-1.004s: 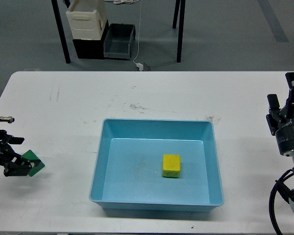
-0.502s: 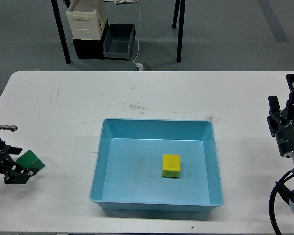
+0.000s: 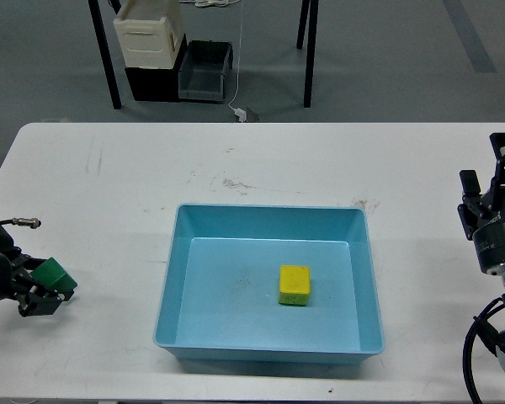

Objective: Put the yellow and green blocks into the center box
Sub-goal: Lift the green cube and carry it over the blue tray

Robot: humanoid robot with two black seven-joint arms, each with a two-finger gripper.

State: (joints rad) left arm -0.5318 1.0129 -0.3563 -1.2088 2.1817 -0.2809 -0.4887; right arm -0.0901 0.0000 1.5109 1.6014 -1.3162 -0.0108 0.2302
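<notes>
Pickup of the green block (image 3: pixel 52 275) looks under way: the left gripper (image 3: pixel 42 292) clamps this small matte cube near the table's (image 3: pixel 109 194) left edge, while the yellow block (image 3: pixel 294 285) already sits inside the smooth, shallow blue box (image 3: pixel 269 217). Next, I judge, comes a lift and carry rightward over the box's rim; the right gripper (image 3: pixel 495 195) hangs apart, its fingers too dark to tell open or closed.

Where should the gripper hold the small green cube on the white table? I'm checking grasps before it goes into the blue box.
Grip the small green cube across two opposite flat side faces, coming from its left, where the left gripper is already at it. It sits tilted with a corner towards the light blue plastic box, so align the fingers with the faces, not the corners.
</notes>
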